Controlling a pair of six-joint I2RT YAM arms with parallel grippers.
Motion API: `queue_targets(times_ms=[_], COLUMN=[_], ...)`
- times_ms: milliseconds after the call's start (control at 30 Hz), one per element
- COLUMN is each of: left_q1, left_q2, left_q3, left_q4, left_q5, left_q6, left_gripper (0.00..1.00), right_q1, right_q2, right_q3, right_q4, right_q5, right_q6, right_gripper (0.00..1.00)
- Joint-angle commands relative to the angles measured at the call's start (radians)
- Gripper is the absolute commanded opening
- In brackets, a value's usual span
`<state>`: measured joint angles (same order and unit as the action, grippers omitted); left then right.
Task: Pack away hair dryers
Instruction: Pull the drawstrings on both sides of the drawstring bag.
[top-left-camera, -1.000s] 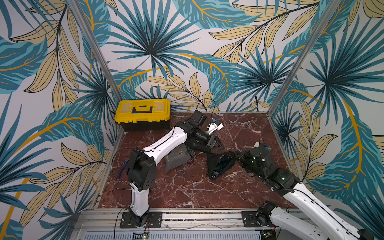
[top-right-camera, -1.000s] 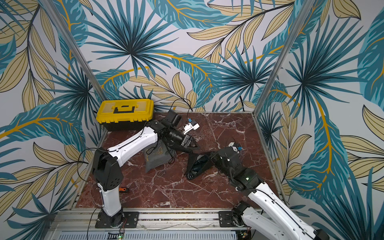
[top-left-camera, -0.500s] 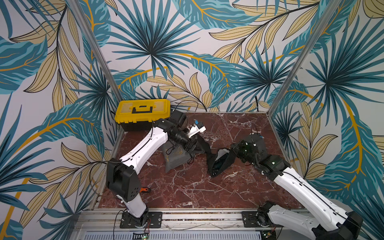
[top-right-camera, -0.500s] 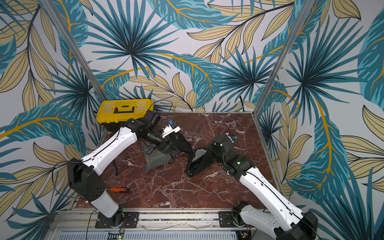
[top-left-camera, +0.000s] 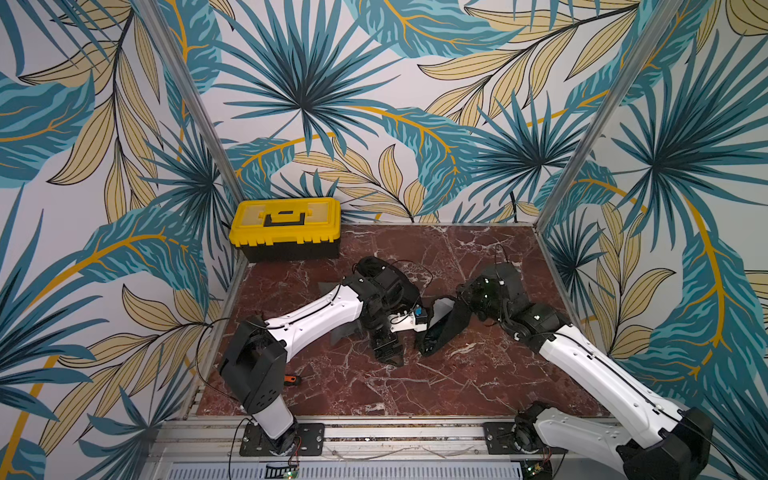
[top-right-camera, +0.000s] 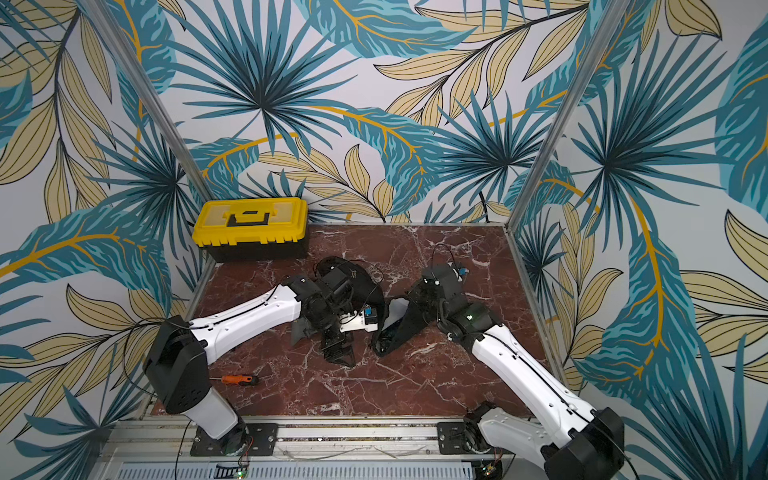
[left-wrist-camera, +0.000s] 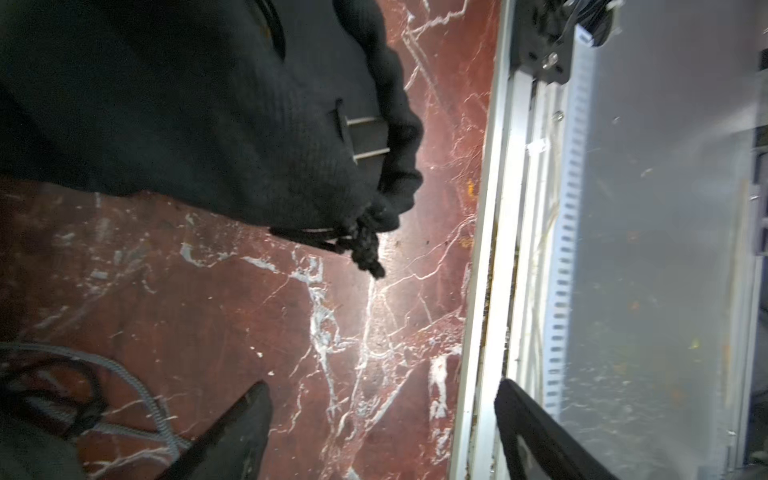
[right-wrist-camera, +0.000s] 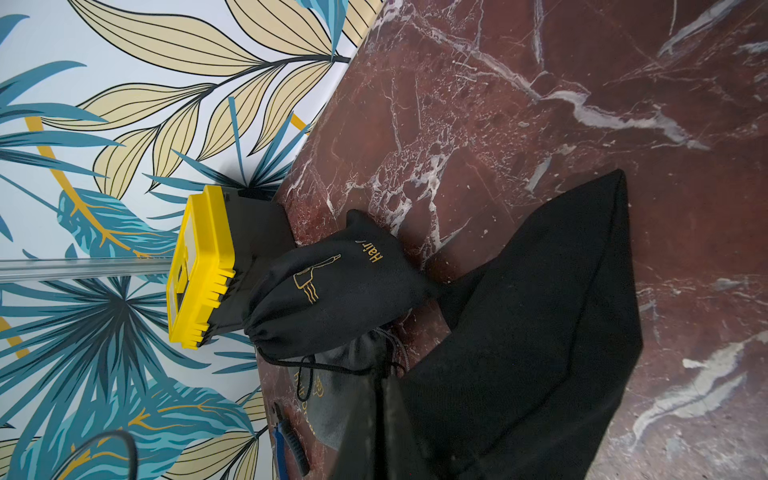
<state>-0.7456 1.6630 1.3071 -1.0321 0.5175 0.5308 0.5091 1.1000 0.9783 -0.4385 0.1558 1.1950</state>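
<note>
Marble table, both top views: no dryer lies bare; black pouch leans mid-table.

Left wrist: left gripper spread, empty; dryer plug in black pouch mouth, prongs toward near edge.

Right wrist: right gripper pinches black pouch, not yet closed; printed pouch bulges, cinched, likely packed. Dryer axes hidden.

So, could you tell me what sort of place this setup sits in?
Probably a robot test booth: leaf-print wall panels on aluminium posts enclose a marble-look tabletop, with the left arm and right arm bolted to a front rail.
</note>
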Motion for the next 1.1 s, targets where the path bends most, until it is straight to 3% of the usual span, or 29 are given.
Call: queue_targets(times_ms=[0, 333, 567, 667, 733, 833, 1067], left_q1=[-0.009, -0.027, -0.072, -0.077, -0.081, -0.083, -0.085], left_q2=[0.004, 0.015, 0.039, 0.046, 0.05, 0.056, 0.057], left_q3=[-0.035, -0.032, -0.035, -0.037, -0.036, -0.035, -0.036], left_q4=[0.133, 0.246, 0.272, 0.282, 0.292, 0.299, 0.299], left_q5=[-0.068, -0.01, -0.041, -0.034, -0.047, -0.063, -0.081], left_q6=[-0.045, -0.093, -0.086, -0.095, -0.099, -0.103, -0.101], left_gripper=[0.88, 0.86, 0.65, 0.47, 0.43, 0.3, 0.17], right_q1=[-0.011, -0.036, -0.042, -0.045, -0.047, -0.051, -0.058], right_q2=[0.002, 0.018, 0.024, 0.017, 0.013, 0.005, -0.007], right_q3=[0.016, 0.019, 0.014, 0.012, 0.013, 0.016, 0.011], right_q4=[0.03, 0.048, 0.058, 0.055, 0.052, 0.048, 0.043], right_q5=[-0.007, -0.04, -0.054, -0.056, -0.057, -0.055, -0.058], right_q6=[-0.02, -0.029, -0.029, -0.029, -0.031, -0.034, -0.035], right_gripper=[0.0, 0.0, 0.0, 0.0, 0.0, 0.0, 0.0])
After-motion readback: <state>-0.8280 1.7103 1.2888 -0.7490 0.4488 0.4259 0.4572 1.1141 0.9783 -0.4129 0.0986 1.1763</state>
